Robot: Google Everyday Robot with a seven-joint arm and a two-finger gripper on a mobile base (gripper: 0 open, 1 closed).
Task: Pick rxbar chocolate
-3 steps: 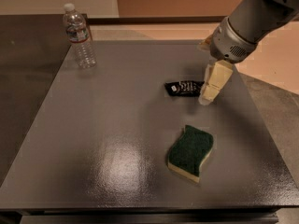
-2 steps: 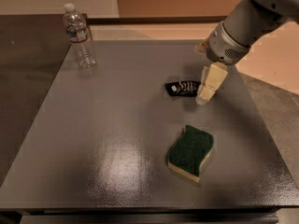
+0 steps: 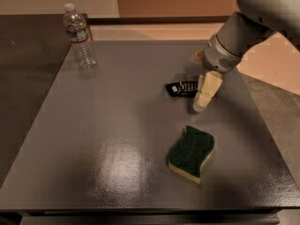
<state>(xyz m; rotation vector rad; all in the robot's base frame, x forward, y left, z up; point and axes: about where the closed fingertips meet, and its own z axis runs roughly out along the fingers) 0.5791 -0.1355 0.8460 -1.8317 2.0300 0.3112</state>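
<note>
The arm (image 3: 255, 20) comes in from two o'clock, wrist (image 3: 219, 56) tilted downward, and the gripper (image 3: 201, 103) hangs low toward two o'clock.

Non-task items on the grey table (image 3: 117, 125): one bottle, one sponge.
A clear plastic water bottle (image 3: 79, 36) with a white cap and a paper label stands upright at the far left corner. A wavy dark green sponge (image 3: 191, 153) with a yellow underside lies flat, green face up, right of centre toward the near edge, well apart from the bottle. The pincer (image 3: 204, 95) hangs over the table beyond the sponge, apart from it. The table surface is glossy, with a pale reflection near the front middle. Dark floor (image 3: 23, 78) lies to the left.
</note>
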